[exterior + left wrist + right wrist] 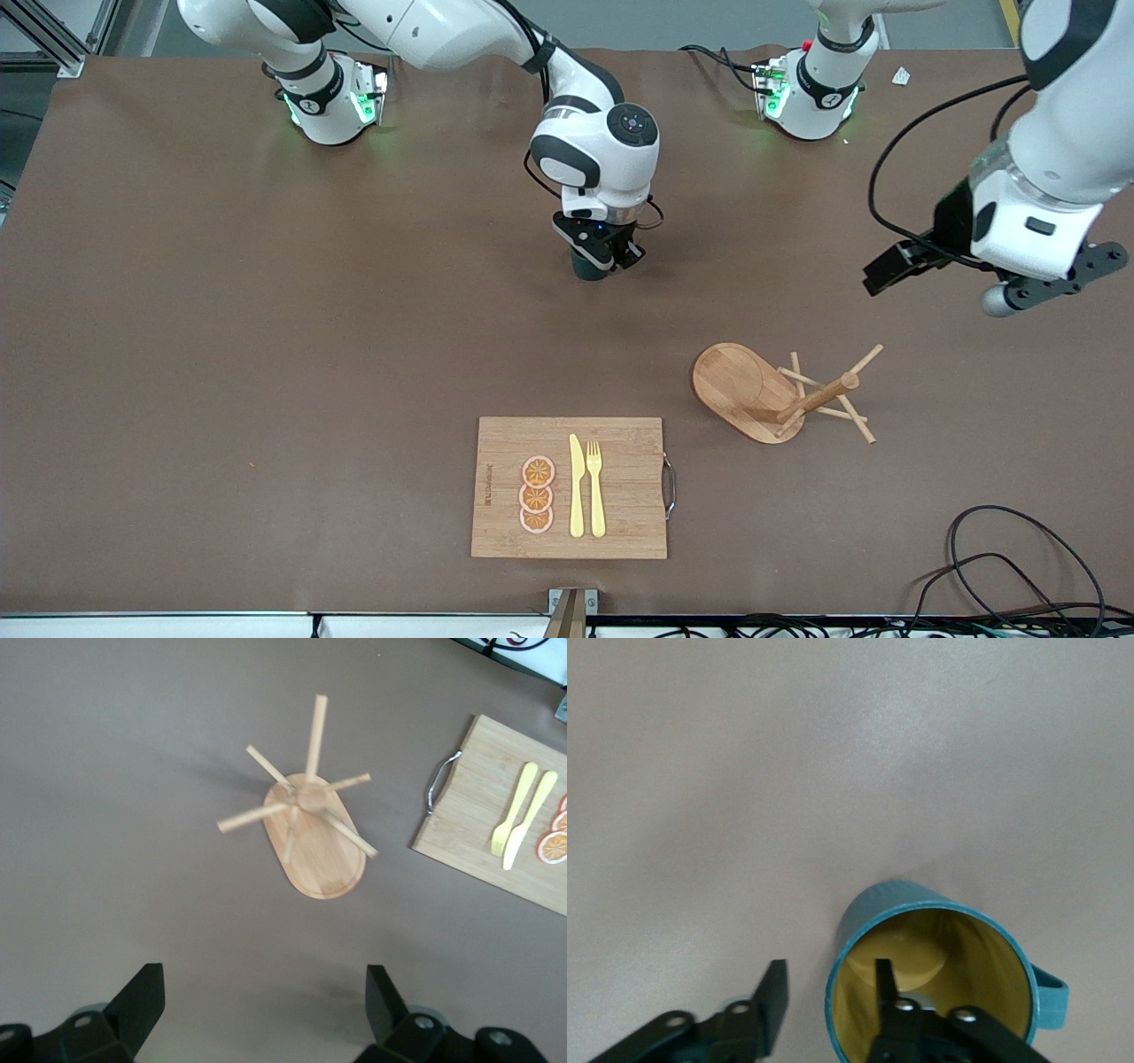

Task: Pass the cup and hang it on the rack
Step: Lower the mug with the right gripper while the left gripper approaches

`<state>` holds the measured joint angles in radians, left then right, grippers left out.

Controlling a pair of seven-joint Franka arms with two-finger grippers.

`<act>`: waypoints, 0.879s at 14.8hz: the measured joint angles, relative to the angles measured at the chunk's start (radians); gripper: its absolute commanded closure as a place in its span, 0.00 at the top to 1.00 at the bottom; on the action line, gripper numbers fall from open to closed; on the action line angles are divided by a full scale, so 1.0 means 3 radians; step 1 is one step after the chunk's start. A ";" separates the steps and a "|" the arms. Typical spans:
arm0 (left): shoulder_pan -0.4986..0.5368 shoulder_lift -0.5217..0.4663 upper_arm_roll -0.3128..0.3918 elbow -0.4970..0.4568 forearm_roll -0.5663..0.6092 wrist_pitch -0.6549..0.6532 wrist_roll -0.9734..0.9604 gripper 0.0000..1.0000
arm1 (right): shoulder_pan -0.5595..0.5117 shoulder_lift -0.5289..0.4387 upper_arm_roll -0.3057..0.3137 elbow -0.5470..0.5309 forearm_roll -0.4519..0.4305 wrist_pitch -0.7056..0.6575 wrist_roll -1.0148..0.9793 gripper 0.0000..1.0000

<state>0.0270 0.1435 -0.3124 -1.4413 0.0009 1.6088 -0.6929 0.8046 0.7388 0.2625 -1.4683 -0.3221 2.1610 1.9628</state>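
Note:
The teal cup (592,268) stands upright on the table's middle, its yellowish inside (939,957) and loop handle (1052,997) plain in the right wrist view. My right gripper (604,257) (829,970) is down over its rim and open: one finger is inside the cup, the other outside, with a gap to the wall on each side. The wooden rack (753,394) (314,842) stands nearer the front camera, toward the left arm's end. My left gripper (1054,282) (266,979) hangs open and empty, high over the table by the rack.
A bamboo cutting board (629,443) (461,828) lies near the front edge with a yellow knife (577,487), a fork (595,487) and three orange slices (537,494). Black cables (1019,558) loop at the front corner by the left arm's end.

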 measured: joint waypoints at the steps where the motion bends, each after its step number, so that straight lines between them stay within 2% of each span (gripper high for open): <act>1: -0.0001 0.0000 -0.0062 -0.0001 0.0000 -0.0001 -0.0128 1.00 | 0.0000 0.0001 0.0000 0.0001 0.0000 0.0000 0.0003 0.92; 5: -0.0007 0.0004 -0.0310 -0.0005 0.0000 -0.0001 -0.0536 1.00 | 0.0001 0.0002 0.0000 0.0016 0.0000 0.0000 0.0007 0.92; 7: -0.0035 0.0010 -0.0397 -0.0009 0.0001 0.0003 -0.0660 1.00 | -0.0001 0.0002 -0.0001 0.0036 0.0000 0.0000 0.0007 1.00; 13: -0.0315 0.0032 -0.0424 -0.0028 0.0123 0.0008 -0.1039 1.00 | -0.0036 -0.0051 0.0000 0.0199 0.0033 -0.0327 -0.0199 1.00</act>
<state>-0.0677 0.1531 -0.4396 -1.4497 0.0377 1.6113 -1.0044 0.7939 0.7236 0.2624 -1.4086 -0.3121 2.0628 1.9033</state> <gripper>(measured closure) 0.000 0.000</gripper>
